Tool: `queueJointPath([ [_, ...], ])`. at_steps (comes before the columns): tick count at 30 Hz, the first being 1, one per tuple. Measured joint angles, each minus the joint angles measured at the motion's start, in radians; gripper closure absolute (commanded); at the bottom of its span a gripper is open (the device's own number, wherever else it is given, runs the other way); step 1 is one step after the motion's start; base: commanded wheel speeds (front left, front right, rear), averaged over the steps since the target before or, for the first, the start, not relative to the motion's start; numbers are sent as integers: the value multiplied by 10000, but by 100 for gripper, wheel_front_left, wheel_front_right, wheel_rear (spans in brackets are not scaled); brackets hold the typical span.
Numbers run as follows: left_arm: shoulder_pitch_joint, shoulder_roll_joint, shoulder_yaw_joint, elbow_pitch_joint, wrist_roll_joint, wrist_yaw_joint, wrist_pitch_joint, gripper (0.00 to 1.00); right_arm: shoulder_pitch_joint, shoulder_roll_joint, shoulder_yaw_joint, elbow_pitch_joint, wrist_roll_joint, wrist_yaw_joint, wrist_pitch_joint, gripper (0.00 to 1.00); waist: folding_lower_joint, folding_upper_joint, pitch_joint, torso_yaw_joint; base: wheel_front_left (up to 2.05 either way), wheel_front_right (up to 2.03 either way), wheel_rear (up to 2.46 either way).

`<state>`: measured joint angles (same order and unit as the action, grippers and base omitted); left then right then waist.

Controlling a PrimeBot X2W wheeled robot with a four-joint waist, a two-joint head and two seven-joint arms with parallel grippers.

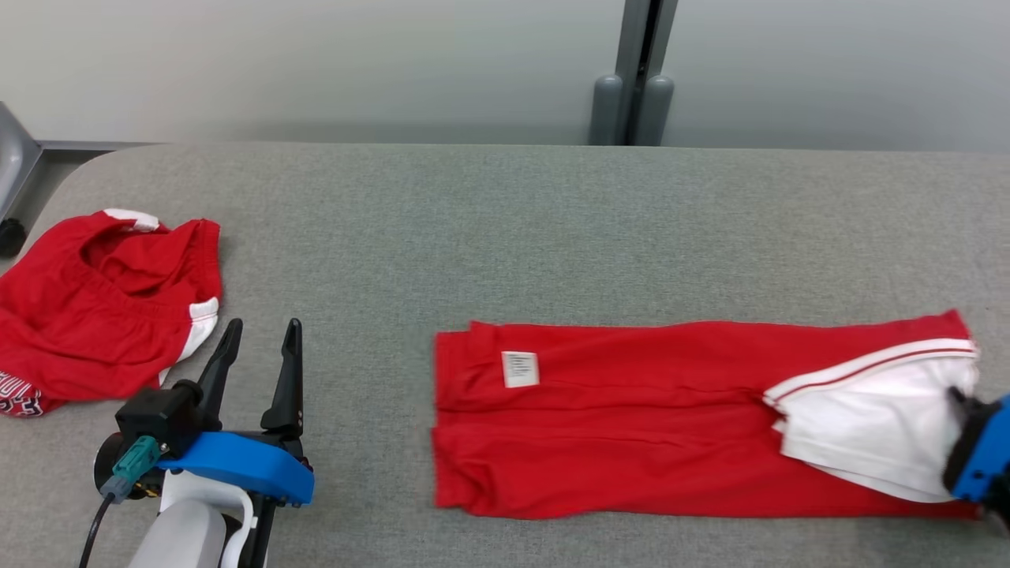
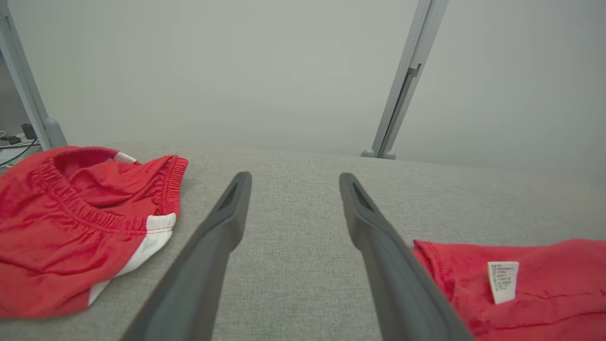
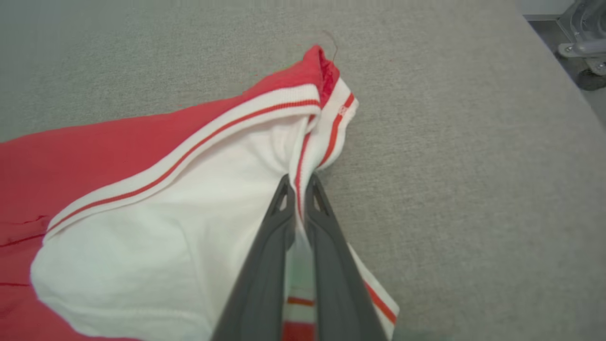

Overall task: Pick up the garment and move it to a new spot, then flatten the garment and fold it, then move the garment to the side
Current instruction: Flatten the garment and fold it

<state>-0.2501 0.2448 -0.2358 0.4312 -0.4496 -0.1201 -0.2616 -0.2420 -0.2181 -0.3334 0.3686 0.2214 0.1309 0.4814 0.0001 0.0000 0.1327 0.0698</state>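
A red garment (image 1: 631,418) with a white panel and a small white label lies flattened in a long strip across the grey table (image 1: 505,221). At its right end my right gripper (image 3: 298,182) is shut on the white, red-striped hem of the garment (image 3: 189,203), the cloth pinched between the two dark fingers. In the head view that gripper (image 1: 966,410) sits at the far right edge. My left gripper (image 1: 256,335) stands open above bare table, left of the garment's labelled end (image 2: 521,284), its fingers (image 2: 222,227) wide apart with nothing between them.
A second red garment (image 1: 102,308) with white trim lies crumpled at the table's left end, close to the left gripper (image 2: 293,180). A grey post (image 1: 635,71) stands behind the table's far edge. The table's right edge (image 3: 558,71) drops off near the held hem.
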Motion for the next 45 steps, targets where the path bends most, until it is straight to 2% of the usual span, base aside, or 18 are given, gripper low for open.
queueJointPath([
  [7, 38, -25, 10, -36, 27, -35, 0, 0, 467, -506, -1193, -940, -562, -2, 86, 100, 0, 0, -49, -188, 0, 0, 0],
  [9, 38, -35, 2, -35, 44, -36, 0, 0, 461, -435, -1434, -1258, -529, -2, 27, 100, 0, 0, -74, -197, 0, 0, 0],
  [13, 38, -44, -31, -17, 54, -38, 0, 0, 581, -203, -1279, -1898, -577, -2, 255, 100, 0, 0, -140, -159, 0, 0, 0],
  [20, 38, 10, -88, 44, 56, -42, 0, 0, 862, 422, 332, -3206, -270, -4, 1085, 100, 0, 0, -212, -65, 0, 0, 0],
  [28, 34, 35, -100, 27, 50, -58, 0, 0, 660, 688, 3005, -3858, 19, -2, 1267, 100, 0, 0, -146, 27, 0, 0, 0],
  [33, -47, 8, -151, 40, 50, -58, 0, 0, -13, 999, 4617, -3172, 286, -2, 880, 100, 0, 0, -22, 99, 0, 0, 0],
  [38, -188, -33, -278, 56, 69, -58, 0, 0, -606, 1285, 5710, -2056, 433, -2, 570, 100, 0, 0, 77, 247, 0, 0, 0],
  [45, -207, -29, -307, 79, 81, -88, 0, 0, -1164, 1494, 6558, -719, 623, -2, 186, 100, 0, 0, 163, 412, 0, 0, 0],
])
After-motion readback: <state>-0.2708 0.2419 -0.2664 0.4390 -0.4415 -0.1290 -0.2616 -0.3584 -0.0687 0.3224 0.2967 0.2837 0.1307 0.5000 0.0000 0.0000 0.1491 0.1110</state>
